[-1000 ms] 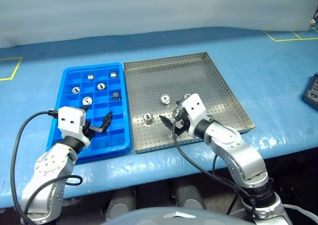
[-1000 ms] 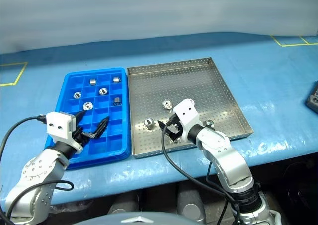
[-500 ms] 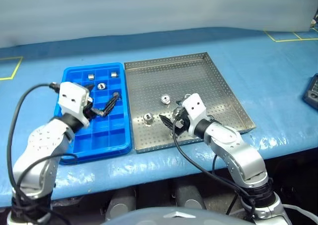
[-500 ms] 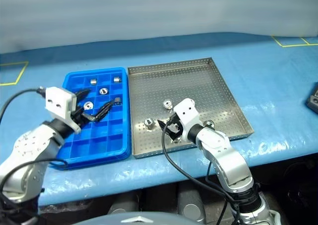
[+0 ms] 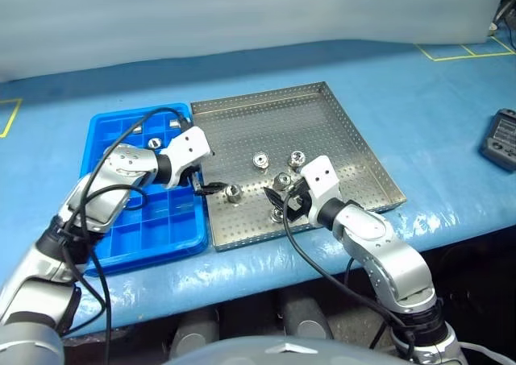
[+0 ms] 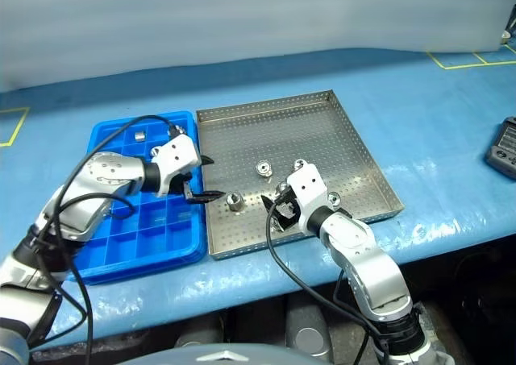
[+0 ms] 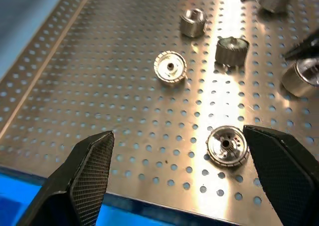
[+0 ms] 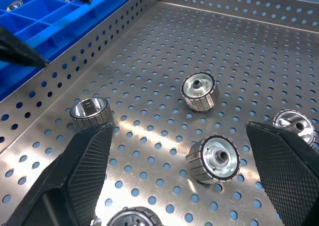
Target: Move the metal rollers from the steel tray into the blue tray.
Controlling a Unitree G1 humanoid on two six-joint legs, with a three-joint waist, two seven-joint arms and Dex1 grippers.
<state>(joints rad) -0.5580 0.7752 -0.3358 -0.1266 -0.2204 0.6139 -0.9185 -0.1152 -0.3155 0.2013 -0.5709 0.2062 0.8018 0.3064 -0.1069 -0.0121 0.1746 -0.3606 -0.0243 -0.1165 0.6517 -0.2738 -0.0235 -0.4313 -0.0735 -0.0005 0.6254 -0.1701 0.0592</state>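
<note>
Blue tray (image 5: 121, 236) lies at the left on the blue table cover (image 5: 435, 115), long side touching the steel tray (image 5: 322, 123). Three rollers are visible in its far compartments (image 6: 139, 134); the left arm covers the rest of that end.

Left gripper (image 5: 208, 184) reaches across the blue tray's right edge to the near-left part of the steel tray. Fingers (image 7: 89, 171) spread wide, nothing between them, no contact seen. One roller (image 7: 227, 145) stands on the perforated floor in the gap between the fingertips, nearer the finger on the wrist view's right; same roller in the head view (image 5: 233, 192), just beside the fingertips.

Remaining metal rollers (image 5: 261, 161) are loose mid-tray: one at (image 5: 297, 159), one at (image 5: 282, 180), and one near the front rim (image 5: 278, 213).

Right gripper (image 5: 284, 200) hovers low over the front-centre of the steel tray, pointing toward the blue tray. Fingers (image 8: 82, 171) wide apart, holding nothing. In its wrist view, rollers sit between and ahead of the fingertips (image 8: 213, 158), (image 8: 199, 90), (image 8: 89, 112).

A dark handheld device (image 5: 501, 139) lies at the far right of the table.
</note>
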